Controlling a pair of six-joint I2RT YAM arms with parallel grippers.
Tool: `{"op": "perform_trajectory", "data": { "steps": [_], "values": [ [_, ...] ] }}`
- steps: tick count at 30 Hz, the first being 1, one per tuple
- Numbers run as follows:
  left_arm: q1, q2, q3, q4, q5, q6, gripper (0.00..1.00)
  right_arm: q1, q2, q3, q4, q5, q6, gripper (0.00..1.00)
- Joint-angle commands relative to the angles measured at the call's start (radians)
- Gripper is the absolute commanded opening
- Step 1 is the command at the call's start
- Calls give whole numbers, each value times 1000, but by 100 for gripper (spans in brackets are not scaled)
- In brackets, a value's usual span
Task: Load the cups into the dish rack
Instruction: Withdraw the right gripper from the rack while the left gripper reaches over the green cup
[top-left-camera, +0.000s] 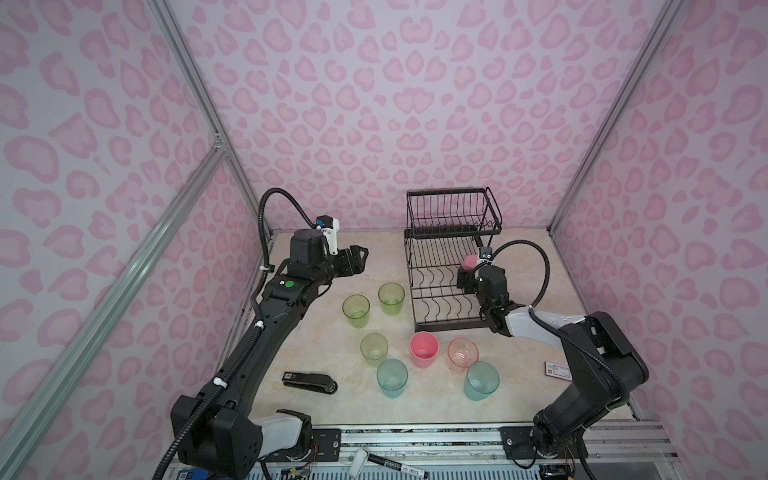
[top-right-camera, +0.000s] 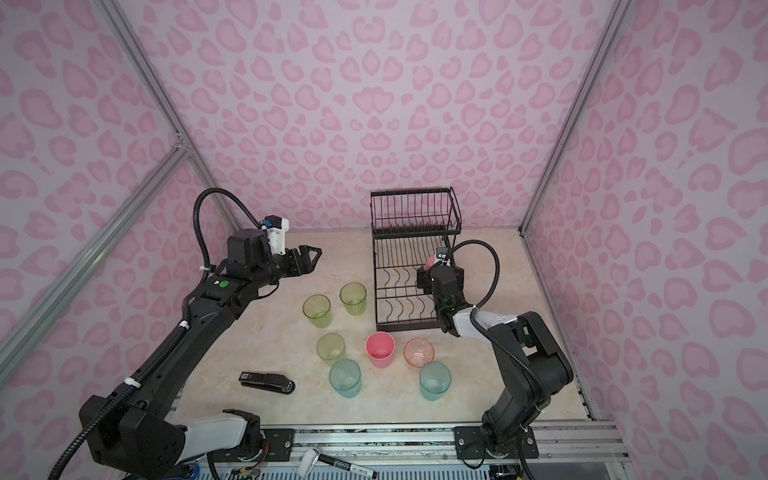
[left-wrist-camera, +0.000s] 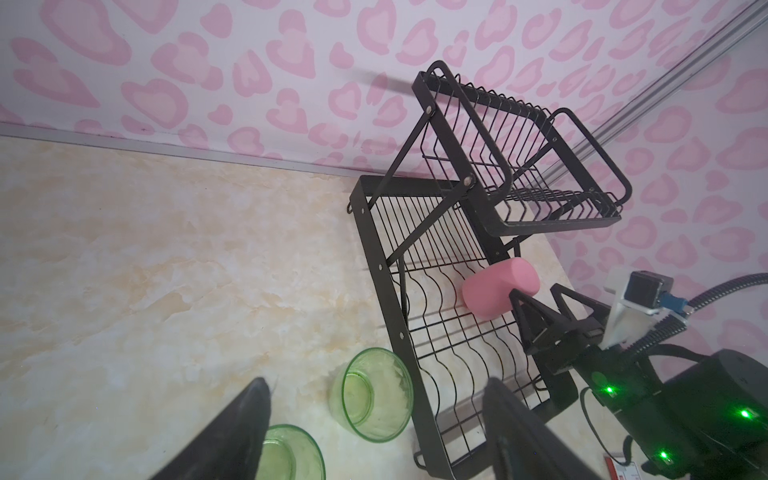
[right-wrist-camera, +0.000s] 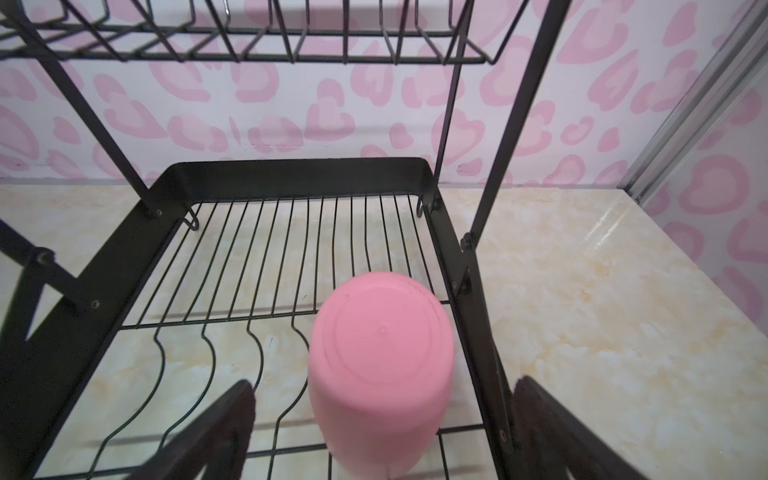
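Observation:
The black wire dish rack stands at the back right. An opaque pink cup rests tipped on its lower tier, base up. My right gripper is open around this cup, with a gap on each side. On the table stand three yellow-green cups, a pink cup, a clear orange-pink cup and two teal cups. My left gripper hovers open and empty above the table's back left.
A black stapler lies near the front left. A small red and white card lies by the right arm. A marker rests on the front rail. Pink patterned walls close the back and sides.

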Motion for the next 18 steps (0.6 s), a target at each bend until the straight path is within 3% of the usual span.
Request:
{"op": "perform_trajectory", "data": {
  "steps": [1, 7, 13, 18],
  "values": [
    [2, 12, 0, 20, -12, 7, 82, 16, -45, -33, 8, 29, 20, 95],
    [1, 34, 6, 8, -15, 10, 81, 49, -170, -97, -43, 66, 61, 94],
    [0, 58, 11, -4, -27, 9, 79, 66, -262, -83, -226, 111, 146, 92],
    [-17, 86, 30, -42, -72, 10, 78, 68, -286, -51, -383, 73, 224, 90]
  ]
}}
